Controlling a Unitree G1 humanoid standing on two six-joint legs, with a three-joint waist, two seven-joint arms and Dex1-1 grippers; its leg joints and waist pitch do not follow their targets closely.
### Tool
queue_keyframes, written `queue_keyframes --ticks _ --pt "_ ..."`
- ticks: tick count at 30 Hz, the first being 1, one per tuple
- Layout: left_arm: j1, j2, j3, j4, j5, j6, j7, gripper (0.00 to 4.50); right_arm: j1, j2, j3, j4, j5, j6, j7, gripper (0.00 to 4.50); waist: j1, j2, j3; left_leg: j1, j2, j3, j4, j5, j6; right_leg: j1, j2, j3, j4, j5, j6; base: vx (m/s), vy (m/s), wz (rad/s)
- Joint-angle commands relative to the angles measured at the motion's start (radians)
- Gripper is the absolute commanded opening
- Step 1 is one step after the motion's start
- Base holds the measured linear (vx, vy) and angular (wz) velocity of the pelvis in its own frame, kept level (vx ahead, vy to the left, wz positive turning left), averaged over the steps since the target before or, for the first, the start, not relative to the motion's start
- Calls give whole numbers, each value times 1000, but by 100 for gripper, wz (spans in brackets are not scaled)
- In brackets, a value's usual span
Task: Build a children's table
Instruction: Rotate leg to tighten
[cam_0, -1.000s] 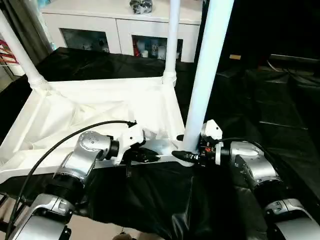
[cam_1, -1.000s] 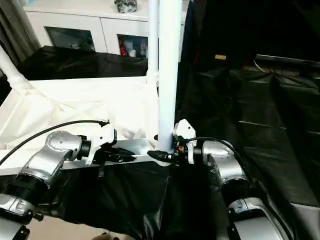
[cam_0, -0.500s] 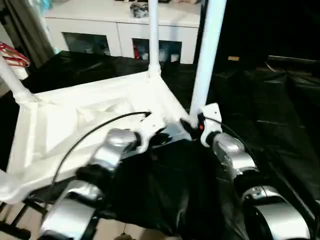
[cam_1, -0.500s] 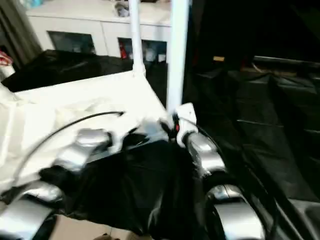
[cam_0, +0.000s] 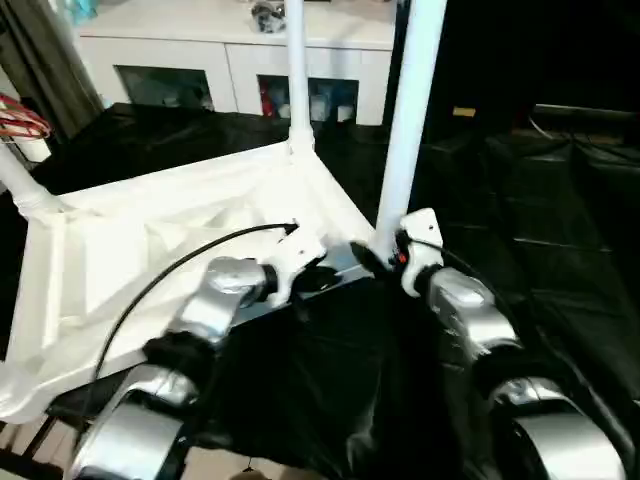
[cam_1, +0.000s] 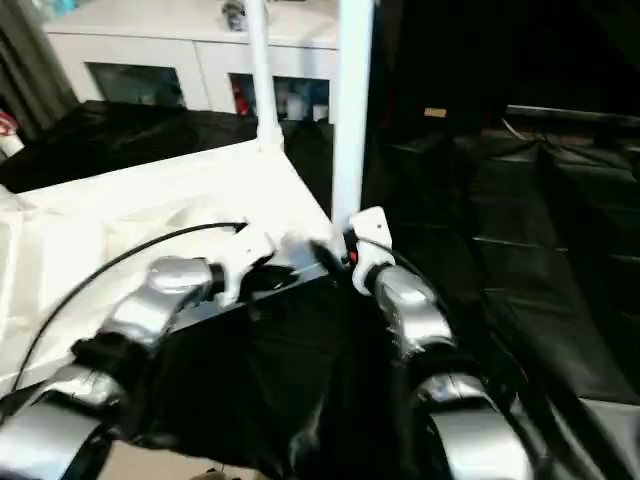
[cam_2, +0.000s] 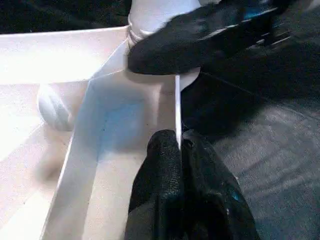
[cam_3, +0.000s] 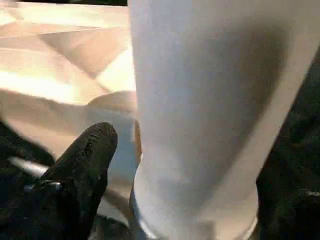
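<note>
Item: large white plastic rectangular tabletop (cam_0: 150, 250), lying ribbed underside up on the bench draped in black sheeting (cam_0: 560, 230). Long white tapered tubular legs are standing upright in its round corner sockets: the near leg (cam_0: 405, 150) at the corner closest to the robot, the far leg (cam_0: 297, 75) behind it, and a third leg (cam_0: 15, 175) at the robot's left.

Left pincer (cam_2: 179, 145): fingers together, clamped on the tabletop's thin near rim just beside the near corner socket, seemingly steadying the piece.

Right pincer (cam_0: 372, 262): sitting at the base of the near leg, one black finger (cam_3: 82, 165) showing on one side of the tube and dark on the other; whether the fingers are gripping the tube or standing off it cannot be told.

Governing relation: the near leg's long axis is running vertically, rising straight up from the right pincer, which is the nearer arm; the left pincer is lying to that socket's left along the rim.

White cabinet with glass doors (cam_0: 240, 60): standing behind the bench.
</note>
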Motion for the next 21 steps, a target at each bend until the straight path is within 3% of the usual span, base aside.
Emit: queue_keyframes --ticks 1,5,11,13,21 --pt "8 -19 -25 -59 -59 -51 -78 0 30 17 96 -25 6 18 151 404 7 -16 -61 0 18 4 -54 -146 104 57 -48 33 -62 -71 -251 0 0 0" --pt "27 27 -24 -85 -71 -50 -165 0 70 -48 127 -109 37 40 337 404 10 -17 -60 1 21 5 -54 -149 115 55 -47 35 -61 -83 -256 0 0 0" --pt "45 75 -29 -112 -82 -41 -233 0 110 -108 163 -190 59 74 506 404 17 -16 -59 5 24 5 -56 -167 106 51 -47 36 -62 -94 -263 0 0 0" --pt "47 83 -29 -114 -83 -40 -243 0 115 -119 171 -204 61 85 530 370 18 -16 -58 5 24 4 -57 -172 99 52 -48 35 -62 -102 -261 0 0 0" --pt "54 101 -24 -140 -97 -22 -281 0 114 -139 211 -226 30 106 581 316 18 -15 -61 5 23 3 -56 -156 89 52 -49 35 -59 -81 -264 0 0 0"
